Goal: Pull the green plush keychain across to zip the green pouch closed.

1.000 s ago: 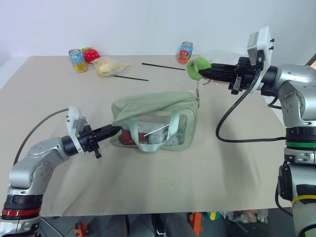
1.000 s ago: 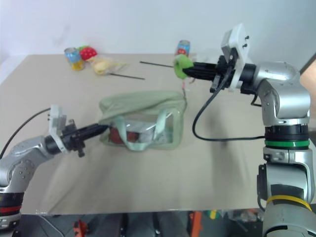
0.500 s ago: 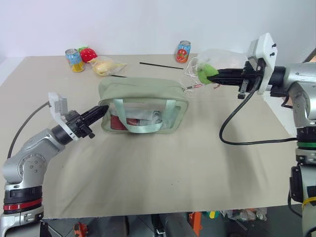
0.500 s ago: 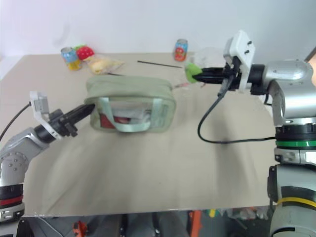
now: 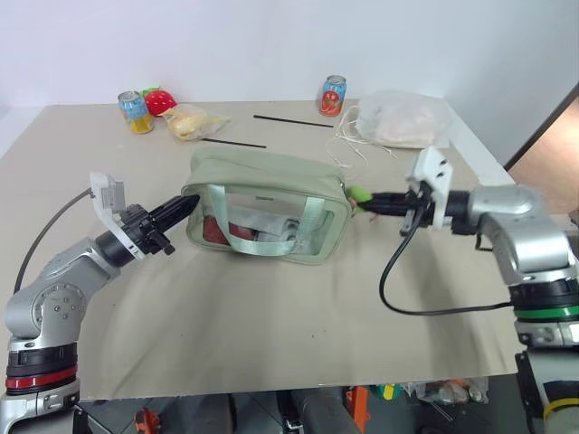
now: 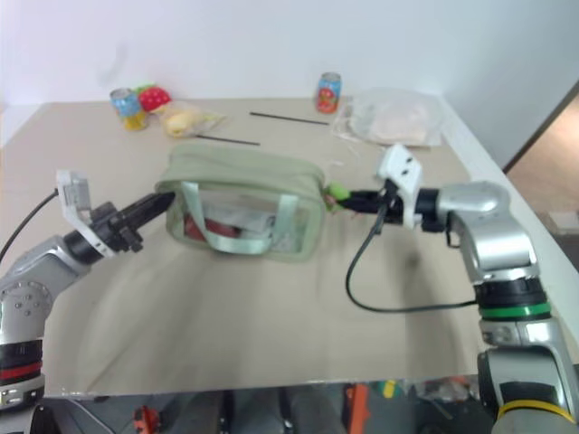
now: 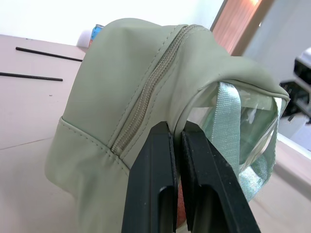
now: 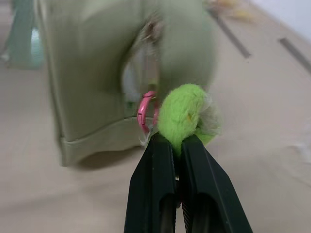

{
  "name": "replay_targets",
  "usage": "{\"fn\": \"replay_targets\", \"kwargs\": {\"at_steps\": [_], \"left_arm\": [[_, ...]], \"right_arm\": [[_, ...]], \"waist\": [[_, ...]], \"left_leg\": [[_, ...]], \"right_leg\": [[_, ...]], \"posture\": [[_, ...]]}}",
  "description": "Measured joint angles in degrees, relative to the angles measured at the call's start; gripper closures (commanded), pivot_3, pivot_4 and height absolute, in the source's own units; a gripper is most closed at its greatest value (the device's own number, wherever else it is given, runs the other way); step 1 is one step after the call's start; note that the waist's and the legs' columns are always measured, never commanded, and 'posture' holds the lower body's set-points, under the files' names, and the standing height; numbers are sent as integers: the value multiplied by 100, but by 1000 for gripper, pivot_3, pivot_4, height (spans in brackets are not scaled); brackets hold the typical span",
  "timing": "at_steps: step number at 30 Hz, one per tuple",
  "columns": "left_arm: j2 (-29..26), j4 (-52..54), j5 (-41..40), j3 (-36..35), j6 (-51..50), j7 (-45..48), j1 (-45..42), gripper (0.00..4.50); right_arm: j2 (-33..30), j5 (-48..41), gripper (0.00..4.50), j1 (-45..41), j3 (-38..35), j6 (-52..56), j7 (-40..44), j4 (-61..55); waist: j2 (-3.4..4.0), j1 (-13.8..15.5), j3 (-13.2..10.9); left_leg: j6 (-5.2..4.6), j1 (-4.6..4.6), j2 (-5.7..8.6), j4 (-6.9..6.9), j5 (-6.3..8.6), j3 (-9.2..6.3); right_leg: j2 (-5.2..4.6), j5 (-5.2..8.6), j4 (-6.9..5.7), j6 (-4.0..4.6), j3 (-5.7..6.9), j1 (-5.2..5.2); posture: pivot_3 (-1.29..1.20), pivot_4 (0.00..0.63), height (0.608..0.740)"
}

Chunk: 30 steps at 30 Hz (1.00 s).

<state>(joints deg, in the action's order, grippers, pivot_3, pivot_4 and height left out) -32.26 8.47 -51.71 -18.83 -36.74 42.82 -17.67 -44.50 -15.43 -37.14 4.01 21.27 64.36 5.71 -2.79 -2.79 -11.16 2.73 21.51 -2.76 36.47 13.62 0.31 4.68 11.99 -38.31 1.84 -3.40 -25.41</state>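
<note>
So there's one green pouch (image 5: 267, 206) sitting upright in the middle of the bench (image 5: 271, 334), stretched between the two grippers. The left gripper (image 5: 187, 204) has its jaws clamped tight on the pouch's end seam, right where the fabric meets the clear side panel. You can see the zipper (image 7: 146, 92) running along the top from there, and it looks shut along the stretch that shows. One strap handle shows; it hangs down over the clear panel, and there's something red inside behind it.

At the other end, the right gripper (image 5: 369, 204) has its jaws pinched on the green keychain (image 8: 183, 114), one little fuzzy lime blob. It's just past the pouch's end, hooked to it by a pink clip (image 8: 143, 112). So the keychain sits right at the tips of the right jaws, with the pouch directly beyond them.

Farther off, behind both grippers: two drink cans, one (image 5: 136, 111) beside a red plush toy (image 5: 162, 99) and one (image 5: 332, 95) on its own. Also a small yellowish packet (image 5: 192, 121), two thin black sticks (image 5: 233, 142) (image 5: 286, 119), and one white plastic bag (image 5: 402, 119) behind the right jaws.
</note>
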Motion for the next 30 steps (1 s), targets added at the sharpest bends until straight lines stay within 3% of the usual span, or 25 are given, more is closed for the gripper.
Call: {"fn": "replay_targets", "kwargs": {"at_steps": [15,24,30], "left_arm": [[15,196,-9,17,-4,-105,243,4500],[-2,201,150,22,218,109,706,4500],[-2,214,106,16,294,134,791,4500]], "right_arm": [[-1,683,4453,253,472,-806,-210,170],[-189,22,4453,-318,-232,-259,-8,525],[-249,-109,4453,-307,-288,-199,61,585]], "waist": [[-7,2,5],[-8,4,5],[-8,0,6]], "left_leg": [[1,-11,3,8,1,8],[-1,-13,7,8,2,16],[-3,-13,5,7,2,22]], "right_leg": [[-4,-3,1,-5,-7,11],[-7,-4,3,-6,-15,10],[-4,-5,1,-7,-19,12]], "posture": [[0,150,740],[0,150,740],[0,150,740]]}}
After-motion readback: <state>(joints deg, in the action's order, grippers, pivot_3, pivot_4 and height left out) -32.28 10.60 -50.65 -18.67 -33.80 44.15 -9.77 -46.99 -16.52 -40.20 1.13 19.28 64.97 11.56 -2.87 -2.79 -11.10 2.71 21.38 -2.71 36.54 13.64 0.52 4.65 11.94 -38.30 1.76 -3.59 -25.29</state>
